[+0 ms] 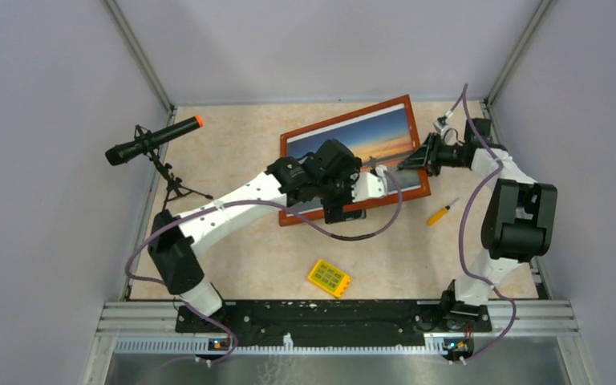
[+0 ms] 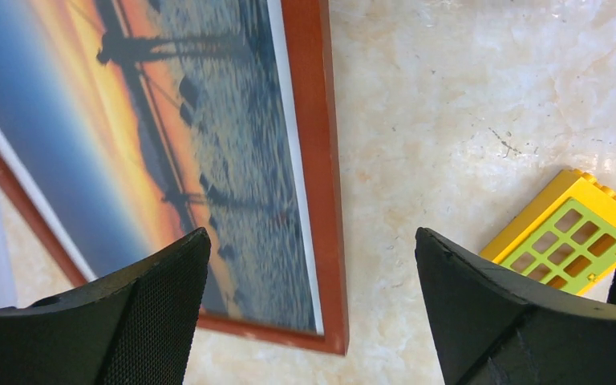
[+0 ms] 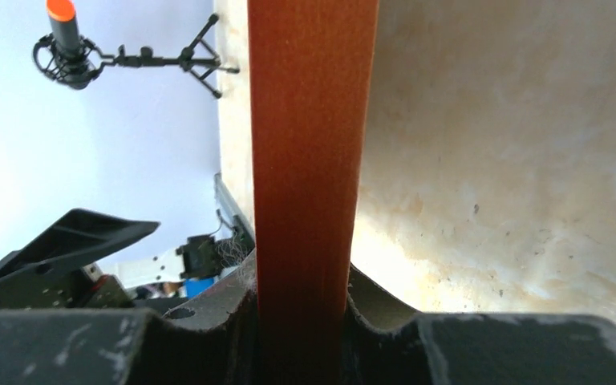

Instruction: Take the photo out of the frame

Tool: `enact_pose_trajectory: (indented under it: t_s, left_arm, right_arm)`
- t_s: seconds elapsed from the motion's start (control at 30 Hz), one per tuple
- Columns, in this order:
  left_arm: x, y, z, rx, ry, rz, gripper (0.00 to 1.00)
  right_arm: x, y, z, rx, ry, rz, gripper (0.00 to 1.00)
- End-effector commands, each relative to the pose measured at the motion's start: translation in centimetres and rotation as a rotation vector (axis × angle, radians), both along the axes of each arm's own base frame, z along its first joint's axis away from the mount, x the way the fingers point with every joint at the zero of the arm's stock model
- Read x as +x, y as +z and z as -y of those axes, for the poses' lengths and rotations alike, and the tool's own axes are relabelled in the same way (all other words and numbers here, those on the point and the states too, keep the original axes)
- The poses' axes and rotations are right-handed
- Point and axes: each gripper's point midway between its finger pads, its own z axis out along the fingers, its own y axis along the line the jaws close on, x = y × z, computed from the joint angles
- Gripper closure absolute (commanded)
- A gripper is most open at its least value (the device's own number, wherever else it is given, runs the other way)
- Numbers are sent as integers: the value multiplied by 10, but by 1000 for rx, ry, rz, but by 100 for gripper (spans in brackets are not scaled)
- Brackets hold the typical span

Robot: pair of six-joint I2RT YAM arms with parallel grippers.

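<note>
The frame (image 1: 343,118), with a reddish-brown border, lies face up at the table's middle with the sunset photo (image 1: 381,132) inside it. My right gripper (image 1: 419,159) is shut on the frame's right edge. In the right wrist view that edge (image 3: 309,144) stands clamped between the jaws of the right gripper (image 3: 303,281). The frame's right end looks slightly raised. My left gripper (image 1: 345,210) is open and empty above the frame's near edge. In the left wrist view the left gripper (image 2: 311,234) has a frame corner (image 2: 329,321) and part of the photo (image 2: 168,144) below its spread fingers, apart from them.
A small yellow block (image 1: 328,277) lies on the table near the front; it also shows in the left wrist view (image 2: 565,237). An orange screwdriver (image 1: 441,212) lies right of the frame. A black microphone on a tripod (image 1: 152,140) stands at the left.
</note>
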Motion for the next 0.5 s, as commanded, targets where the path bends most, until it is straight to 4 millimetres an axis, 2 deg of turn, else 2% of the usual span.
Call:
enact_pose_trajectory:
  t_s: [0.0,0.23,0.47]
  left_arm:
    - [10,55,-23,-105,127,44,1]
    - [19,92,-55,-244,229,-56,1]
    - [10,117,-76,-314,238,5,1]
  right_arm:
    - [23,76,20,-223,14,323,100]
    - [40,148,38,-433,8,521,100]
    - [52,226,51,-692,-51,752,100]
